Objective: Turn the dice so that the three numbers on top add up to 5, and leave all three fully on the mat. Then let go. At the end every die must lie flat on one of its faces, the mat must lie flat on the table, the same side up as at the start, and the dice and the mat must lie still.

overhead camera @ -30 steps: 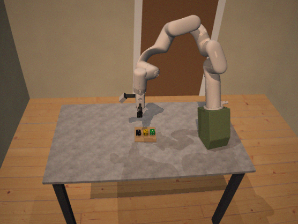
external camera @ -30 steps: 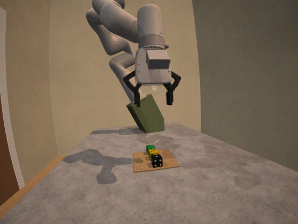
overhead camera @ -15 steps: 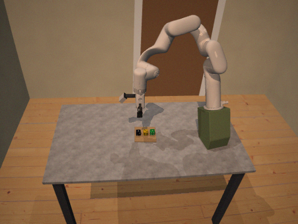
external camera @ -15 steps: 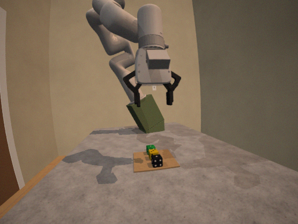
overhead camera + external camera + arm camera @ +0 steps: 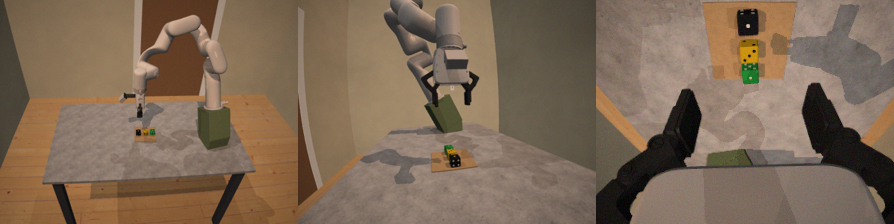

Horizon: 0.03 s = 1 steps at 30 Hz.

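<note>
So from my seat at the controls: the gripper is hanging in the air above the grey table, fingers spread as wide as they go and nothing between them. It sits high above the mat and the dice, though its height makes it look farther toward the back edge of the table in the top view.

The mat is a small tan rectangle lying flat near the middle of the table. All three dice sit on it in a straight row, each flat on a face. The black die is at one end, the yellow die in the middle, and the green die at the other end, nearest the green pedestal that the arm stands on. Yellow and green look like they're touching or nearly so; black has a small gap from yellow.

Top faces in the wrist view: black shows one white dot, green shows one too. Yellow looks like three dark dots on a diagonal, though it's blurry enough that I wouldn't swear to it.
</note>
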Available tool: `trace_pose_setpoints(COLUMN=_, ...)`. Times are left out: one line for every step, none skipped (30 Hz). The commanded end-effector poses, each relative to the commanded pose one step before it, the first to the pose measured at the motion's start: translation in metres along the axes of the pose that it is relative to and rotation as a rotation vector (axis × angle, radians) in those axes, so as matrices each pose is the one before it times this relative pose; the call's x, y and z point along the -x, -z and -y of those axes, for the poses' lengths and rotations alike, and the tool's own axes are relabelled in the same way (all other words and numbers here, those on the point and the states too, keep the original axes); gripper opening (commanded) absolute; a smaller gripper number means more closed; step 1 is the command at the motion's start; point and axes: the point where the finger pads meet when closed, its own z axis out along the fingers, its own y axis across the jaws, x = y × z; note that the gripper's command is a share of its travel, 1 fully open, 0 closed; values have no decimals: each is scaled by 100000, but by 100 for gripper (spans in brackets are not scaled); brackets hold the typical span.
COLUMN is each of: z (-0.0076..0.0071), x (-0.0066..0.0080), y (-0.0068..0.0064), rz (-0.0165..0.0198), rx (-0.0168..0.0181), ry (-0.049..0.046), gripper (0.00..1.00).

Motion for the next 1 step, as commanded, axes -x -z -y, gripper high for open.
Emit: trace_pose_setpoints(z=9, x=-147, y=141, rz=-380, rx=-94, ry=-74, gripper=100)
